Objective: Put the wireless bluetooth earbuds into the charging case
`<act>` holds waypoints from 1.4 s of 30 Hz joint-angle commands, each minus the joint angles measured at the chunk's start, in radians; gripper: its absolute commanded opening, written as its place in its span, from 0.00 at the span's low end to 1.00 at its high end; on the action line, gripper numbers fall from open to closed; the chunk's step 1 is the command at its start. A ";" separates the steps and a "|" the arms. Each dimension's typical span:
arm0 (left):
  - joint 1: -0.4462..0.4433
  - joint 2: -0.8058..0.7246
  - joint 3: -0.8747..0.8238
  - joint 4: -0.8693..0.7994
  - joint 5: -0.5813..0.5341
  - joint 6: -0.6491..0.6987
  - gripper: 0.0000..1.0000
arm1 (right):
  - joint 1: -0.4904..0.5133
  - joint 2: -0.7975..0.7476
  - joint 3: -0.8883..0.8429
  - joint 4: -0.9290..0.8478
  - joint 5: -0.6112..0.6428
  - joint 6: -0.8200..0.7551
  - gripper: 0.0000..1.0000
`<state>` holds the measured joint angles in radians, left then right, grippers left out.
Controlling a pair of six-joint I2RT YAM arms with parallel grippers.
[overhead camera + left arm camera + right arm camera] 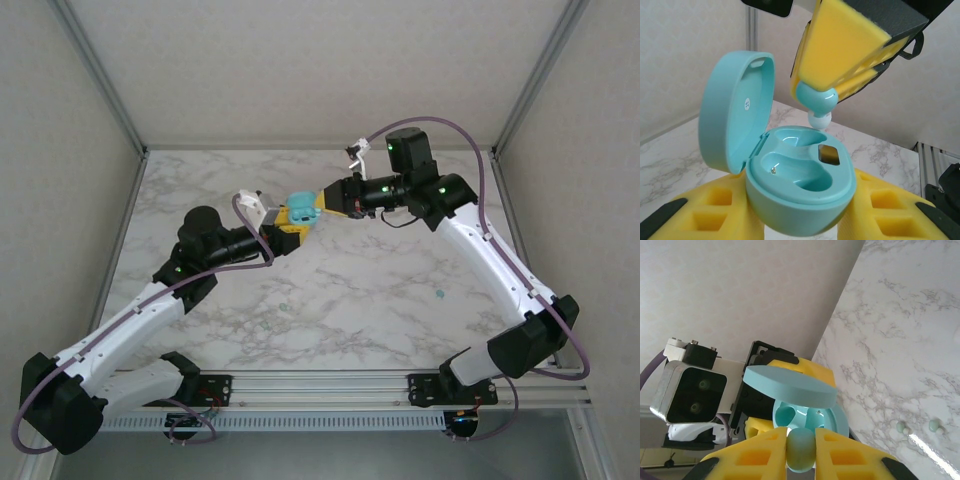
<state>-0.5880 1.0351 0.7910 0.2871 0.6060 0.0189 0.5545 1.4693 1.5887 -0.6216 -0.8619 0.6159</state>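
The teal charging case (800, 185) is held above the table with its lid (735, 110) flipped open and both wells empty. My left gripper (802, 220) is shut on the case body, a yellow pad on each side. My right gripper (801, 452) is shut on a pale teal earbud (801, 449). That earbud (817, 100) hangs just above the case's far well, its white tip pointing down and still apart from the case. From above, the case (300, 208) sits between the left gripper (285, 225) and the right gripper (325, 203) at the table's back centre.
Loose earbuds lie on the marble table: one at the right (438, 294) and two near the middle (283, 306), (265, 325). Two pale green ones (900, 427), (935, 426) appear in the right wrist view. Metal frame posts and walls border the table.
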 commanded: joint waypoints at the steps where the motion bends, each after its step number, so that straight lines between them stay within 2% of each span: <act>1: -0.012 -0.003 0.039 0.007 0.028 0.012 0.24 | 0.010 0.009 0.034 0.001 0.002 -0.014 0.19; 12: -0.015 0.004 0.043 0.009 0.020 0.009 0.25 | 0.032 0.012 0.036 0.008 0.001 -0.010 0.18; 21: -0.017 -0.004 0.043 0.015 0.024 0.006 0.25 | 0.035 0.044 0.071 -0.105 0.079 -0.079 0.23; 24: -0.018 -0.004 0.045 0.014 0.024 0.003 0.25 | 0.035 0.047 0.078 -0.105 0.078 -0.079 0.25; 29: -0.018 0.000 0.045 0.018 0.021 0.003 0.25 | 0.035 0.046 0.094 -0.116 0.079 -0.083 0.37; 33: -0.018 0.005 0.043 0.021 0.020 0.003 0.25 | 0.035 0.037 0.114 -0.141 0.094 -0.090 0.39; 37: -0.018 -0.001 0.039 0.025 0.002 0.002 0.25 | 0.022 -0.013 0.122 -0.194 0.157 -0.113 0.44; 42: -0.018 -0.019 0.025 0.026 -0.014 0.006 0.25 | -0.067 -0.168 -0.004 -0.229 0.378 -0.090 0.48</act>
<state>-0.5949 1.0397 0.7933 0.2760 0.6003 0.0219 0.5396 1.4029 1.6325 -0.7975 -0.6334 0.5270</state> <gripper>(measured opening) 0.347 0.473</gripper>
